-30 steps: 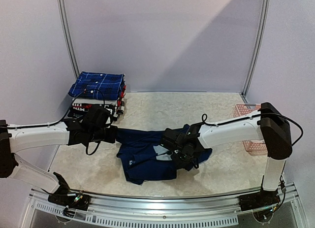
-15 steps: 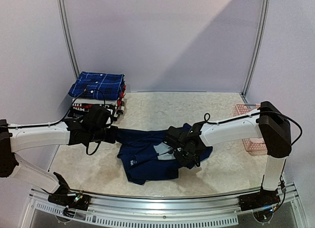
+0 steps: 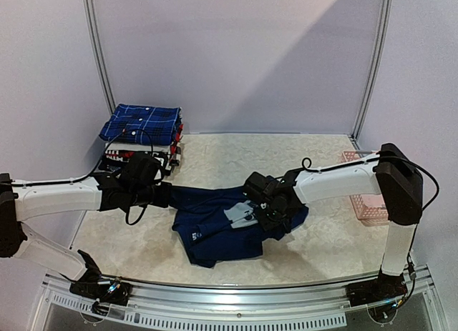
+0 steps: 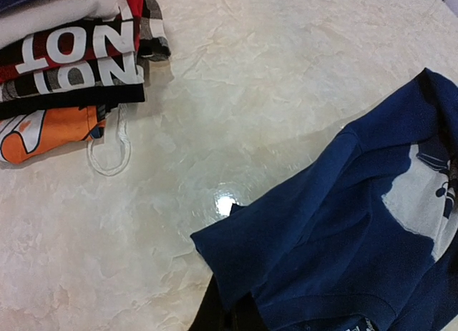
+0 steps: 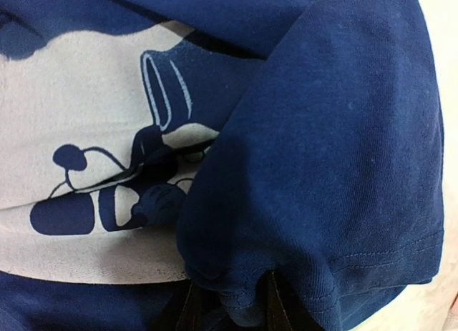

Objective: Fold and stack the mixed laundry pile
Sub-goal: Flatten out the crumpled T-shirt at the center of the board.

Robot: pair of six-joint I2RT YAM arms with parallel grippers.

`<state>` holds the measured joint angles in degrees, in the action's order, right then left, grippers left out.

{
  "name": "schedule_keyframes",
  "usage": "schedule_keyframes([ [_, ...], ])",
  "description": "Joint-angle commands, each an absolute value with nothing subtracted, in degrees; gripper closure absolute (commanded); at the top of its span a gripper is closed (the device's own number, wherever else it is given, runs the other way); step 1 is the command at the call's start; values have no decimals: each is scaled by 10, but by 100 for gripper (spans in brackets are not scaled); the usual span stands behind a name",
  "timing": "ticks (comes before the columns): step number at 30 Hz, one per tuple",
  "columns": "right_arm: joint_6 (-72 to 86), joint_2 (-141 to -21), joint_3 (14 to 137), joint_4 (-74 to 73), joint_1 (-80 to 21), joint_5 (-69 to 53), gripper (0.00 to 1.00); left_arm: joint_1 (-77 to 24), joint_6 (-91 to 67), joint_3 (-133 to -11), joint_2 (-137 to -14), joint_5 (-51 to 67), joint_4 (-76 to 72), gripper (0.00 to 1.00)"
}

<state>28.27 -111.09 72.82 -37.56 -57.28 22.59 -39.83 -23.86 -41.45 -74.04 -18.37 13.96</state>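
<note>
1. The navy T-shirt [image 3: 215,231] lay rumpled on the pale table [image 3: 286,156], near the middle, stretched between the two grippers.
2. The left gripper [image 3: 166,195] was at the garment's left edge. In its wrist view a corner of blue cloth draped over its dark fingers [image 4: 215,315], which were closed fully, pinching that edge.
3. The right gripper [image 5: 232,302] was over the garment's right part. Its fingers [image 5: 187,306] stood partly closed with a bunched fold of the sleeve [image 5: 343,166] caught between them.
4. The pale print [image 5: 86,95] faced up just left of that sleeve, partly covered by folded-over cloth.
5. The plaid shirt [image 3: 142,124] sat folded on top of the stack of folded garments [image 3: 139,158] at the far left, against the wall, well apart from the T-shirt.
6. The stack showed black and white layers with large lettering, and an orange piece at the bottom.
7. The pink basket [image 3: 366,202] stood at the right edge, beyond the right arm.
</note>
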Motion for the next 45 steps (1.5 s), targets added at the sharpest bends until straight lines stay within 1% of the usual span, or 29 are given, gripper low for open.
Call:
schedule_keyframes([
  [1, 297, -1110, 739, -352, -557, 212, 68, -389, -242, -403, -747, -176, 127, 100],
  [7, 293, -1107, 729, -355, -552, 203, 66, -389, -240, -401, -744, -179, 129, 100],
  [11, 283, -1093, 719, -365, -552, 212, 70, -389, -240, -401, -744, -179, 129, 100],
  [13, 279, -1084, 713, -366, -551, 216, 73, -389, -240, -400, -745, -179, 128, 100],
  [17, 275, -1073, 712, -368, -547, 217, 84, -389, -239, -400, -747, -177, 125, 100],
  [19, 274, -1071, 714, -372, -547, 222, 92, -389, -239, -400, -747, -177, 125, 100],
  [20, 274, -1071, 716, -373, -545, 224, 95, -389, -239, -400, -747, -177, 126, 100],
  [24, 271, -1064, 723, -381, -545, 229, 100, -389, -239, -400, -747, -176, 126, 100],
  [32, 265, -1020, 739, -407, -546, 232, 100, -389, -236, -404, -723, -179, 143, 100],
  [45, 258, -873, 817, -521, -546, 345, 100, -389, -219, -467, -609, -203, 237, 100],
])
